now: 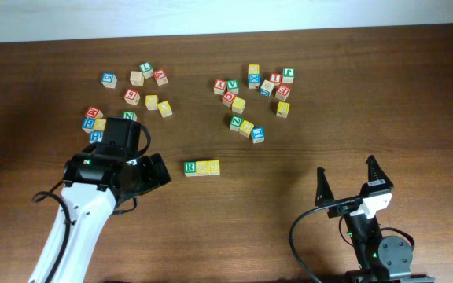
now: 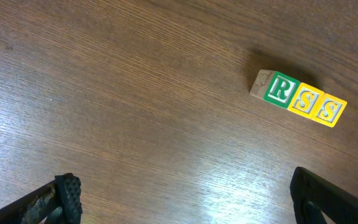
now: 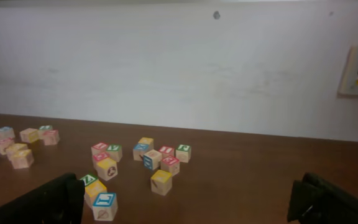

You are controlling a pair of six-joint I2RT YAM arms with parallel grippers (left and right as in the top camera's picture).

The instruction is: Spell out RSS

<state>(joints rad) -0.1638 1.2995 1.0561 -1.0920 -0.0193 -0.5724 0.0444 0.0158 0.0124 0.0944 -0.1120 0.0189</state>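
Okay, I've got the RSS row (image 1: 202,167) sitting mid-table (image 1: 289,236), three cubes touching side by side, well apart from the loose cubes (image 1: 254,86) scattered toward the far edge. My left gripper (image 1: 160,170) hangs just to the left of the row, jaws wide apart and nothing between them. The right gripper (image 1: 346,178) is down near the front right, jaws equally spread, empty, well clear of everything. By my reckoning the word is spelled, so the risk now is me undoing it. The left fingers are close to the R end, and a careless swing of that arm to the right would shove the row out of line or split the cubes. A low pull-back could also clip the small cluster (image 1: 94,124) next to that arm. On the left wrist view the R cube (image 2: 279,89) shows a pale letter on a green face, with a faint drawing on its bare wooden side. The first S cube (image 2: 306,101) and second S cube (image 2: 329,110) have yellow faces with pale letters, edges flush, all three reading in order
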